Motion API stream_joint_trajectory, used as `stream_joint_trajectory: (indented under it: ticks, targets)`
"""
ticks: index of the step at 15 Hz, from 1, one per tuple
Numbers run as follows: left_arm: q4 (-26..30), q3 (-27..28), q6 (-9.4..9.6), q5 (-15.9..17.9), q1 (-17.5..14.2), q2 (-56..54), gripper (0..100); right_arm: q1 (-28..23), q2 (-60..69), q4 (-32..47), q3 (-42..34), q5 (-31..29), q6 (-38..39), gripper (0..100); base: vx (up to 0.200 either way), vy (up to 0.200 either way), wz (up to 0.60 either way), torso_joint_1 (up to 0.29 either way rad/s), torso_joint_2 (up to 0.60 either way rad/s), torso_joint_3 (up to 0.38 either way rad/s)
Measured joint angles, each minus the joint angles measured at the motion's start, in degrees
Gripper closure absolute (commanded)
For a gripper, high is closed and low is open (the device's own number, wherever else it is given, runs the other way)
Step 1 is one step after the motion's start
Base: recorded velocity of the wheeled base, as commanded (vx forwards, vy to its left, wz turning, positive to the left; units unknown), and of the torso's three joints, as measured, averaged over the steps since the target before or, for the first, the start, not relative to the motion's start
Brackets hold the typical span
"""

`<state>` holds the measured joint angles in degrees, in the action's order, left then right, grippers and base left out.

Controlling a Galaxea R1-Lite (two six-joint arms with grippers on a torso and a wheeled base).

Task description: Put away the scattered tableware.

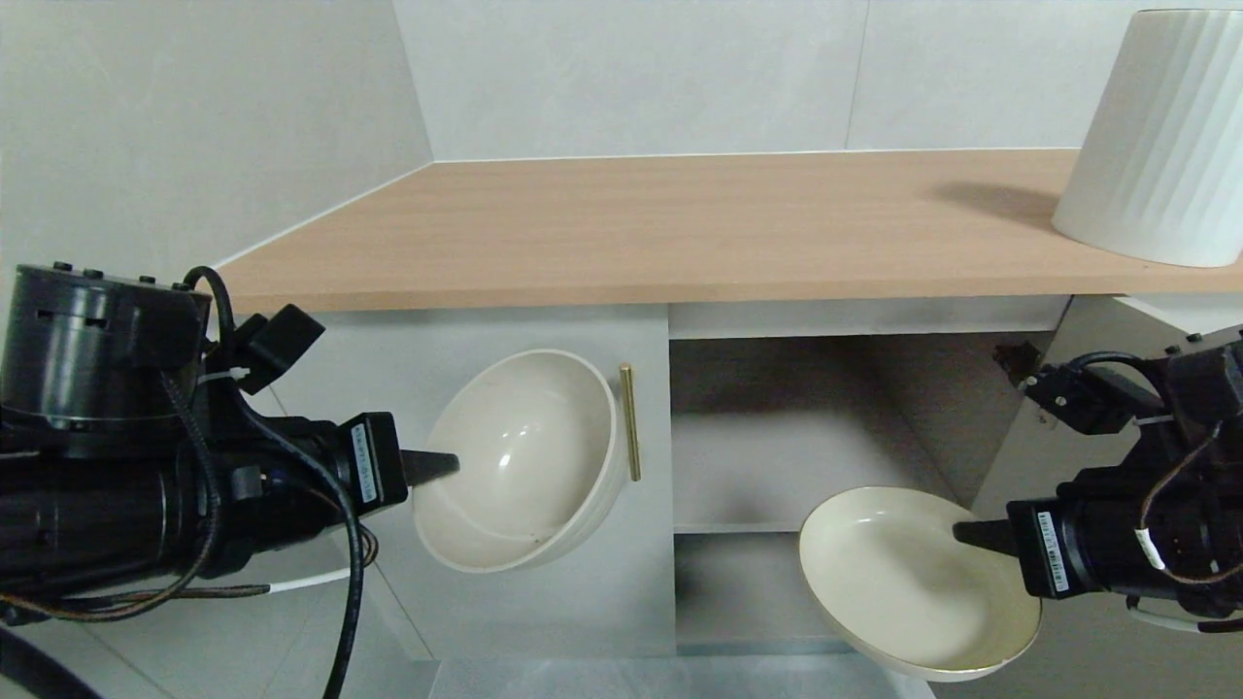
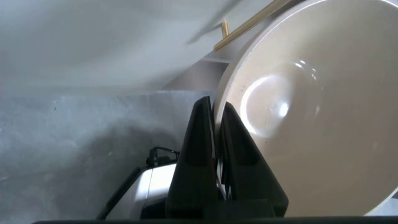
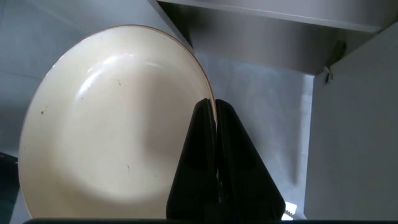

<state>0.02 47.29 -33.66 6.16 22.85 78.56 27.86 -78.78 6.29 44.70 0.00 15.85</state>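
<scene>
A cream bowl (image 1: 524, 456) hangs in front of the shut left cabinet door, tipped on its side so its inside faces me. My left gripper (image 1: 432, 466) is shut on its rim; the rim sits clamped between the fingers (image 2: 214, 134) against the bowl (image 2: 317, 106). A cream plate (image 1: 903, 582) is held low in front of the open right cabinet compartment (image 1: 777, 437). My right gripper (image 1: 976, 534) is shut on the plate's edge, pinching the rim of the plate (image 3: 112, 124) between its fingers (image 3: 214, 121).
A wooden countertop (image 1: 660, 223) runs above the cabinet, with a white ribbed container (image 1: 1165, 136) at its right end. The left door has a brass handle (image 1: 629, 422). The right door (image 1: 1049, 388) stands swung open. A shelf (image 1: 738, 529) divides the open compartment.
</scene>
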Motion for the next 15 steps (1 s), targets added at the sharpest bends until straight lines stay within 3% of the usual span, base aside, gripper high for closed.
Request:
stream_joint_trajectory:
  ticks: [5, 11, 15]
  targets:
    - [-0.02, 0.17, 0.02, 0.02, 0.37, 0.00, 100, -0.68, -8.13, -9.48, 0.91, -0.05, -0.35, 100, 0.000, 0.000, 0.00, 0.000, 0.00, 0.000]
    - [-0.02, 0.17, 0.02, -0.02, 0.35, 0.38, 100, -1.23, -32.33, -34.29, 4.02, -1.00, 0.54, 100, 0.000, 0.000, 0.00, 0.000, 0.00, 0.000]
    - [-0.02, 0.04, 0.02, -0.02, 0.63, 0.72, 100, -3.13, -44.40, -43.18, 6.60, -4.01, 4.21, 100, 0.000, 0.000, 0.00, 0.000, 0.00, 0.000]
